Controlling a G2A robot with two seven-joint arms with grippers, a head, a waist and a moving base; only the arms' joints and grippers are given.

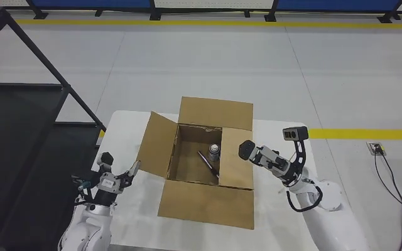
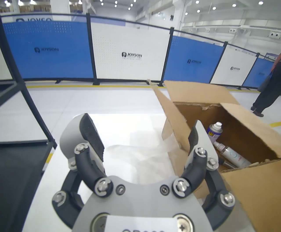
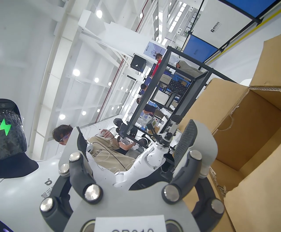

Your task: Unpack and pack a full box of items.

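White table [image 1: 135,201] under both arms. Left gripper [image 2: 141,131] spread wide, empty, just beside left flap; right gripper [image 3: 135,131] also wide apart, empty, at right flap. Cardboard box [image 1: 207,204] mid-table, three flaps out, right one folded in. I judge unpacking step: items remain inside. Spray can [image 1: 214,149] upright near far wall, slim bottle [image 2: 230,153] lying beside. Next: lower one arm inside, close on can.

Premises: large industrial hall, fenced off as a robot test cell. Evidence: blue and white perforated barrier panels [image 2: 129,57], yellow line [image 1: 188,22] on pale floor [image 1: 188,63], high white ceiling [image 2: 219,19] with spotlights [image 2: 198,11], black metal rack [image 1: 25,157].
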